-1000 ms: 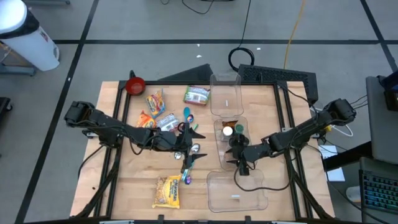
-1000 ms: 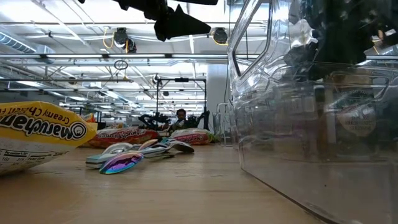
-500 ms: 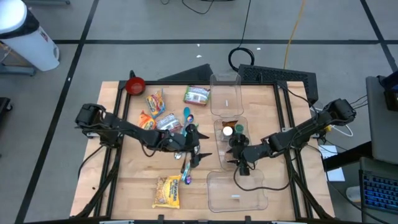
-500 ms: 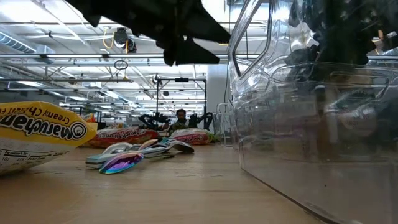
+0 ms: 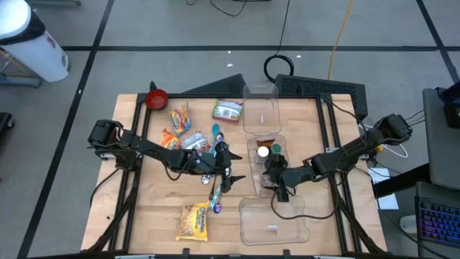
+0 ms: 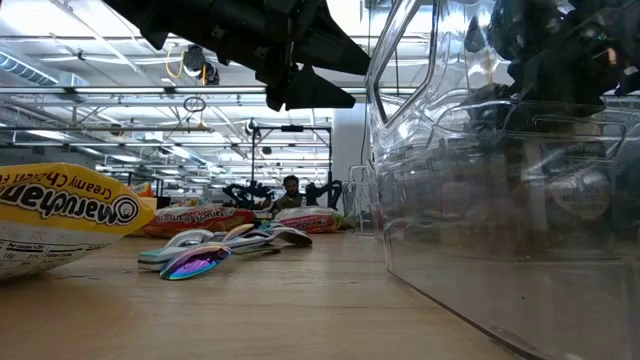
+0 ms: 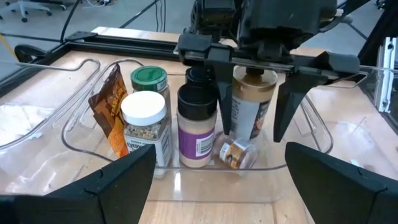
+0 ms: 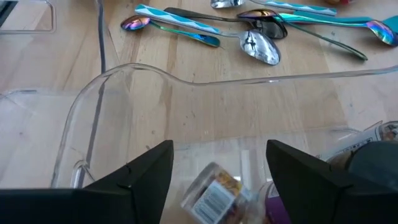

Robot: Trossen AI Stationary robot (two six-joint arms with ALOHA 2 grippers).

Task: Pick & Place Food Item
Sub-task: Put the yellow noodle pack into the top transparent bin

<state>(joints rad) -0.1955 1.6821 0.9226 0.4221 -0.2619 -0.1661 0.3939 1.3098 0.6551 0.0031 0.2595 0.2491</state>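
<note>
The right gripper (image 7: 287,93) stands over the middle clear bin (image 7: 74,140) with its jaws parted and nothing between them; a small jar (image 7: 236,152) lies on its side on the bin floor directly beneath, so the step in hand is judged to be the release and withdrawal after placing this food item. The jar rests just beside the black-capped bottle (image 7: 197,127) and near the tall tan bottle (image 7: 252,106), with the white-lidded jar (image 7: 144,127), the green-lidded jar (image 7: 149,79) and a brown pouch (image 7: 111,109) standing alongside. To withdraw cleanly, lift straight up with the jaws held parted until the fingers clear the bottle caps, then move sideways; any lateral motion while low risks tipping the upright bottles. Whether the small jar is touching the black-capped bottle cannot be settled from these views. The left gripper (image 5: 228,171) hovers just beside the bin over the scattered spoons (image 8: 258,34), jaws wide apart and empty; keep it clear of the bin wall until the right arm has risen. The remaining packets, including the yellow noodle packet (image 5: 192,221), lie on the table (image 5: 151,208) well apart from the bin.
</note>
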